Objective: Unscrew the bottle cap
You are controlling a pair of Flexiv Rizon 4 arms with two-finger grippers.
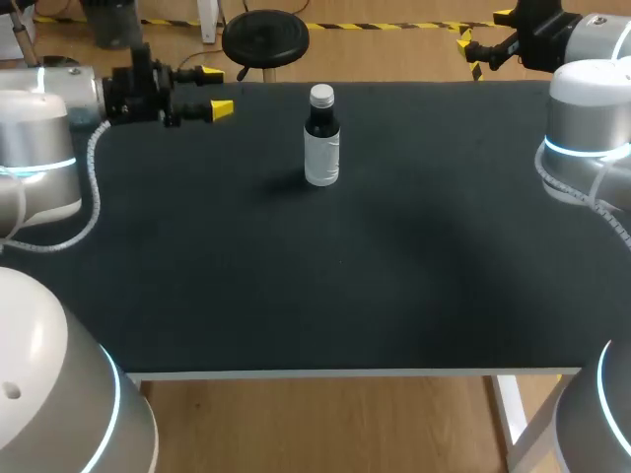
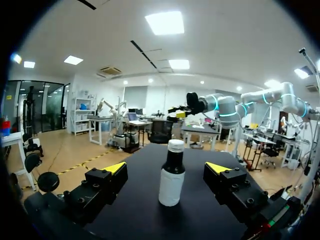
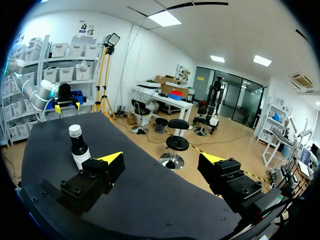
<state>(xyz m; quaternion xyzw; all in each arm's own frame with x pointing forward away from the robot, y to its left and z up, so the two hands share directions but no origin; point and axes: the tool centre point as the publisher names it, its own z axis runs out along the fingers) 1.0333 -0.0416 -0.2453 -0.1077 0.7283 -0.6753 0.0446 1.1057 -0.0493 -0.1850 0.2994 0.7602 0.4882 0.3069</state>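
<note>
Our left gripper [image 2: 167, 168] holds its fingers wide apart, empty; the dark bottle [image 2: 171, 187], silver cap [image 2: 175, 145] on, stands upright ahead, centred between them, untouched. Our right gripper [image 3: 161, 158], equally wide and empty, has it beyond one finger.

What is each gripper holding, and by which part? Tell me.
Nothing is held. The left gripper and right gripper are both open, clear of the bottle.

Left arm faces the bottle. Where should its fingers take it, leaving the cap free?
Grip the bottle on its white body, below the dark neck, the left gripper coming in level from the left. It stands upright, the body is its widest, straight-sided part, and the cap sits clear above.
</note>
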